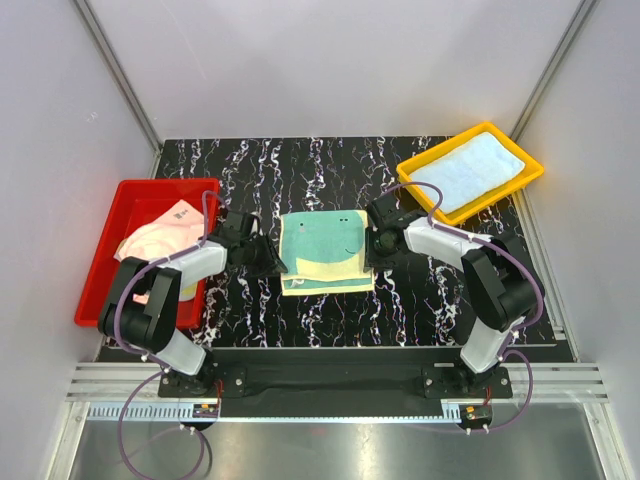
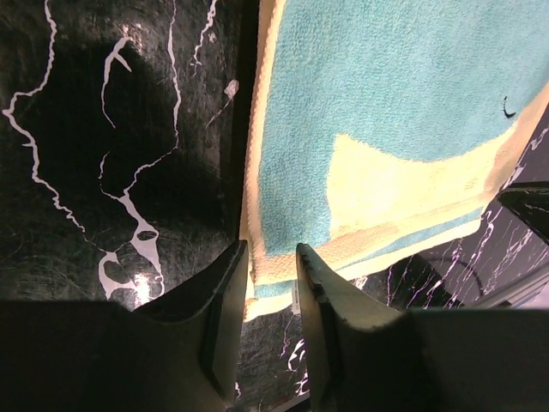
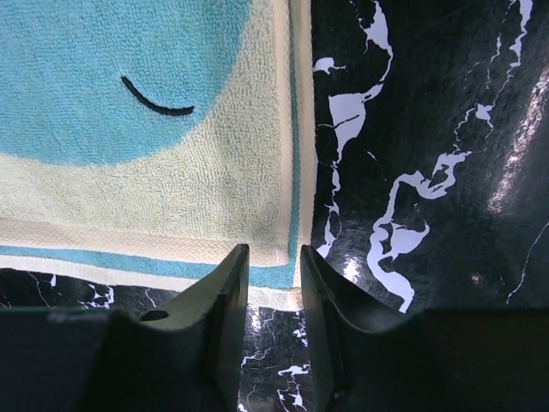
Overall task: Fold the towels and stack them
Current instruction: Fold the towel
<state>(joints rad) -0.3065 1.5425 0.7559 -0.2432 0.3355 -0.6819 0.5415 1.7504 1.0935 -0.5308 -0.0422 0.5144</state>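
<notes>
A folded teal and pale yellow towel (image 1: 322,250) lies flat in the middle of the black marbled table. My left gripper (image 1: 277,264) is low at its left edge. In the left wrist view this gripper (image 2: 270,249) is open, its fingertips over the near corner of the towel (image 2: 386,103), with bare table showing in the gap. My right gripper (image 1: 371,254) is at the towel's right edge. It too stands open (image 3: 274,251), over the other near corner of the towel (image 3: 129,172). A crumpled peach-pink towel (image 1: 160,238) lies at the left, and a folded light blue towel (image 1: 465,170) at the back right.
The pink towel sits in a red tray (image 1: 110,270) at the table's left edge. The blue one lies in a yellow tray (image 1: 530,165) at the back right corner. Grey walls close in the sides and back.
</notes>
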